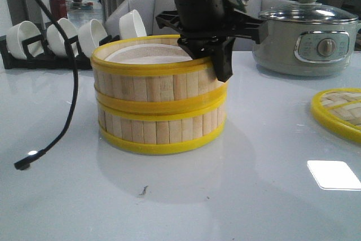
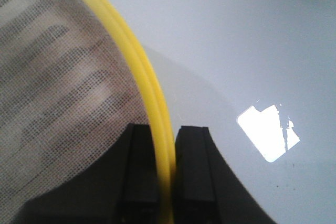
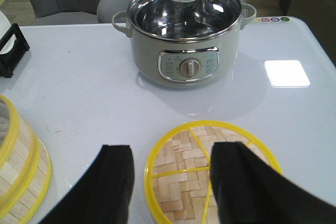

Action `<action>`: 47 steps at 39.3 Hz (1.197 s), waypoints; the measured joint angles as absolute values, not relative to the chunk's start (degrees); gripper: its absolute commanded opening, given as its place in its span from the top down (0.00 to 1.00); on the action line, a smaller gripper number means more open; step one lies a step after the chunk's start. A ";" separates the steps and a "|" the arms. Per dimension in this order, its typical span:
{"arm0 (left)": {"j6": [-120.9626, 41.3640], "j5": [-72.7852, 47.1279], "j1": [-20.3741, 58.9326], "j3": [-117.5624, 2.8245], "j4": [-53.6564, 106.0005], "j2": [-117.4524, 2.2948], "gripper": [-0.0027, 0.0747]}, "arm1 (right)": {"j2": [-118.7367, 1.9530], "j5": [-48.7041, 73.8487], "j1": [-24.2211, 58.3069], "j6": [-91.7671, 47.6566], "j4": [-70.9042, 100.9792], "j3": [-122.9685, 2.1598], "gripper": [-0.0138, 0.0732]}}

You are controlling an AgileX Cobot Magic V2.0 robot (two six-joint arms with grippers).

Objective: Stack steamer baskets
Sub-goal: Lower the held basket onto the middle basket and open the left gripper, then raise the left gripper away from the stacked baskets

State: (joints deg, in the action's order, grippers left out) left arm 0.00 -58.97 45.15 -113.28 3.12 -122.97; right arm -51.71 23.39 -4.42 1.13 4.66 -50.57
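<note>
Two steamer baskets stand stacked mid-table, the upper basket (image 1: 152,86) resting on the lower basket (image 1: 161,128), slightly offset. My left gripper (image 1: 218,67) comes down at the stack's right side. In the left wrist view the left gripper (image 2: 168,136) is shut on the upper basket's yellow rim (image 2: 151,90), one finger inside over the white liner (image 2: 58,77), the other outside. My right gripper (image 3: 173,153) is open, empty, and hovers over the flat woven lid (image 3: 184,179); it does not show in the front view. The stack's edge (image 3: 21,177) appears in the right wrist view.
A grey electric pot (image 1: 307,35) with a glass cover stands at the back right. The woven lid (image 1: 341,111) lies at the right edge. A rack of white bowls (image 1: 62,40) lines the back left. A black cable (image 1: 62,117) trails onto the table at the left.
</note>
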 measured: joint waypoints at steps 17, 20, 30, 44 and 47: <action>0.00 -58.97 45.15 -113.28 3.12 -122.97 0.85 | -51.71 23.39 -4.42 1.13 4.66 -50.57 0.33; 0.00 -58.97 45.15 -113.28 3.12 -122.97 0.85 | -51.71 23.39 -4.42 1.13 4.66 -50.57 0.33; 0.00 -58.97 45.27 -113.28 2.08 -122.97 0.68 | -51.71 23.39 -4.42 1.13 4.66 -50.57 0.33; 0.00 -58.56 45.57 -113.41 1.47 -122.97 0.46 | -51.71 23.39 -4.42 1.13 4.66 -50.57 0.33; 0.00 -58.56 45.57 -113.43 1.47 -122.97 0.46 | -51.71 23.39 -4.42 1.13 4.66 -50.57 0.33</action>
State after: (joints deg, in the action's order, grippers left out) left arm 0.00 -58.56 45.57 -113.43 1.47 -122.97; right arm -51.71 23.39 -4.42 1.13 4.66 -50.57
